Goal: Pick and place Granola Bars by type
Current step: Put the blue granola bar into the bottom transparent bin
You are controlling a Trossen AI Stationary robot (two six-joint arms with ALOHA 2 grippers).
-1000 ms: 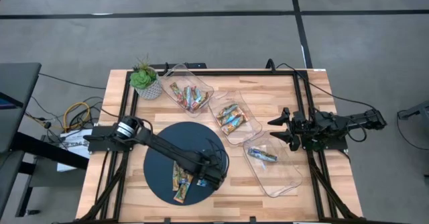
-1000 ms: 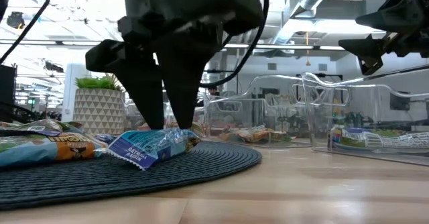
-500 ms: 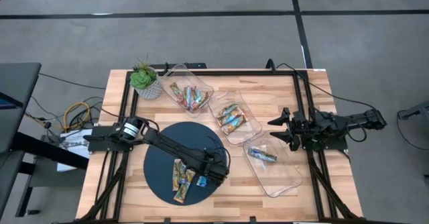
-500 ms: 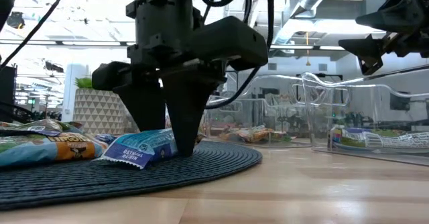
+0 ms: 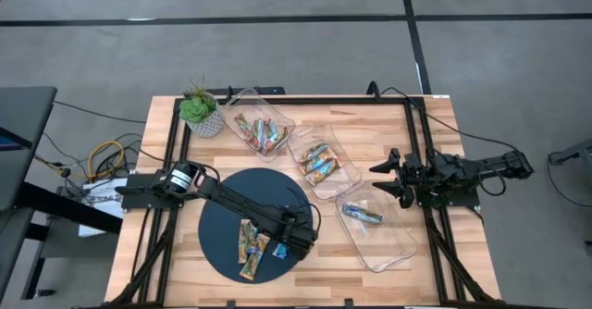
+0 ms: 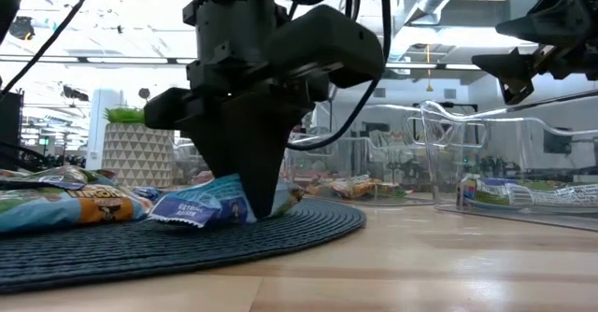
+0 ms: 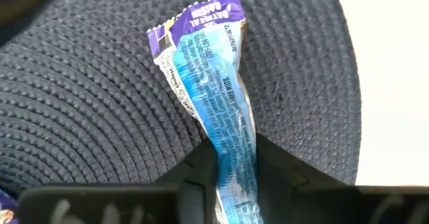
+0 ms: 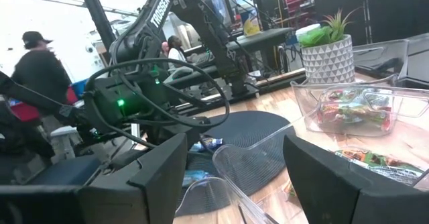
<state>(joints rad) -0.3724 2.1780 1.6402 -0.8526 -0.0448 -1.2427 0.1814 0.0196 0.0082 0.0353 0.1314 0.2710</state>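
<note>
On the dark round mat (image 5: 222, 207) lies a blue and silver granola bar (image 7: 208, 70), and my left gripper (image 7: 234, 174) stands over it, shut on it; the low view shows the same gripper (image 6: 254, 200) and bar (image 6: 198, 207). Other bars in orange and green wrappers (image 5: 248, 244) lie flat on the mat beside it. Three clear trays hold sorted bars: far (image 5: 264, 133), middle (image 5: 319, 161) and near right (image 5: 363, 215). My right gripper (image 5: 381, 179) waits open at the table's right edge. My left gripper pinches the blue bar's two long edges (image 7: 228, 150) between its two fingers, back from the purple-printed end. The fingers come from above, pointing down, and lie across the bar. The wrapper is squeezed narrow there. The bar rests on the mat, its printed end (image 6: 182, 211) flat.
A potted plant (image 5: 199, 110) stands at the table's far left corner. The near-right tray's rim (image 5: 393, 253) reaches toward the table's front right. Bare wood lies between the mat and the trays. A person (image 8: 40, 70) shows in the room beyond.
My left gripper has sunk a little onto the mat, moved slightly toward the table's right edge, and shut on the blue bar that lay between its open fingers. The bar's wrapper has bunched at the fingers; its printed end has stayed on the mat.
</note>
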